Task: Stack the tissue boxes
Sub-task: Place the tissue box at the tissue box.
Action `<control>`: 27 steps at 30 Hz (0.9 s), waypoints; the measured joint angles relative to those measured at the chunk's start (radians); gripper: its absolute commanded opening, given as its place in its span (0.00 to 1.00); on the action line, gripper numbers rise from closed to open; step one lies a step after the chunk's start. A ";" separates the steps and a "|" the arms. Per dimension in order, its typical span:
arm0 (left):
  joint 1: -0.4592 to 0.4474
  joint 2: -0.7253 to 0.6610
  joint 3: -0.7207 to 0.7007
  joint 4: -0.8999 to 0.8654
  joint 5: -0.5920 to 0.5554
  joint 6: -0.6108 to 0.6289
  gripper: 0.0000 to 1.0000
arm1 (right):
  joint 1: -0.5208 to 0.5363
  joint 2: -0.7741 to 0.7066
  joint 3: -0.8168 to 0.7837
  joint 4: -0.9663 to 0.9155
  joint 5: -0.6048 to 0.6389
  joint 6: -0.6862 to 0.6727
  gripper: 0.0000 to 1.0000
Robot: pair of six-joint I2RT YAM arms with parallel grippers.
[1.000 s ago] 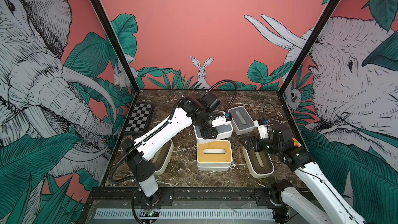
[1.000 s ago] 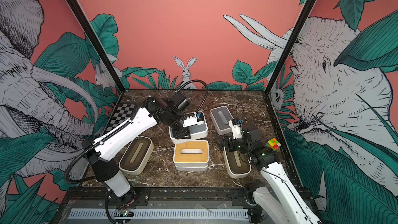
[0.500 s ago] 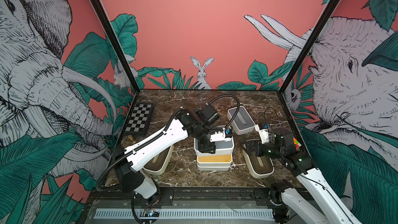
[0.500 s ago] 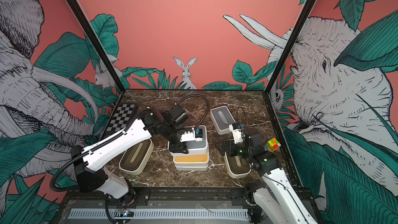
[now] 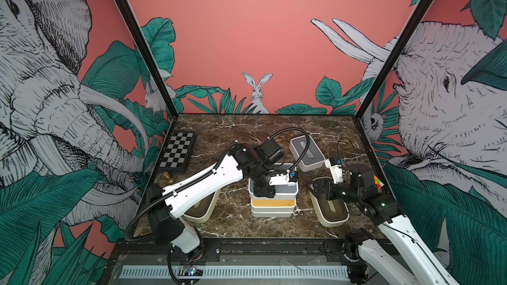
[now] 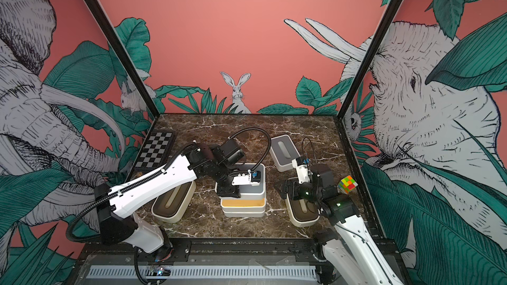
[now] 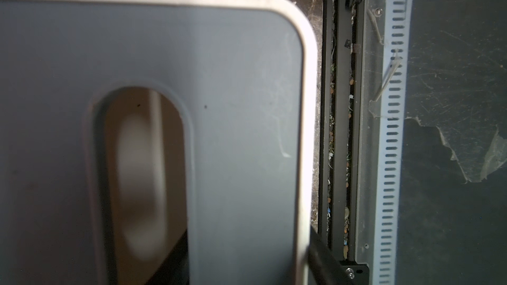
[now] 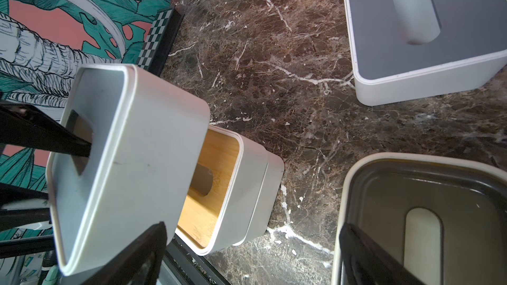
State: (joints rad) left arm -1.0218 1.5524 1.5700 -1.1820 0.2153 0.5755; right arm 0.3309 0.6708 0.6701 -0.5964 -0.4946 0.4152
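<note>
- The checkered board (image 5: pixel 178 152) lies at the far left edge of the table (image 5: pixel 247 132).
- A cream tissue box with a brown lid (image 6: pixel 171 204) sits front left, partly under the left arm (image 5: pixel 203 185).
- The left gripper (image 5: pixel 264 191) has its jaws clamped on a grey-lidded box (image 5: pixel 286 190), with one finger (image 8: pixel 55 137) through the slot. It holds the box over the two stacked bamboo-lidded boxes (image 5: pixel 272 203) at the centre; whether they touch cannot be told.
- Another grey-lidded box (image 5: pixel 307 152) stands behind, to the right.
- The right gripper (image 5: pixel 318 189) hovers, jaws wide apart, over the far end of a second cream box (image 5: pixel 333 211).
- A multicoloured cube (image 6: pixel 347 184) lies at the right edge.
</note>
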 measured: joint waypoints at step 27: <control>-0.038 -0.002 -0.127 0.119 -0.030 -0.106 0.43 | 0.000 0.037 -0.015 0.013 -0.016 0.004 0.98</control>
State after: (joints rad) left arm -1.0599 1.5505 1.4433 -1.0634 0.1856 0.4694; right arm 0.3309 0.7078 0.6552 -0.5831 -0.5106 0.4191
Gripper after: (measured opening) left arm 0.497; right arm 0.980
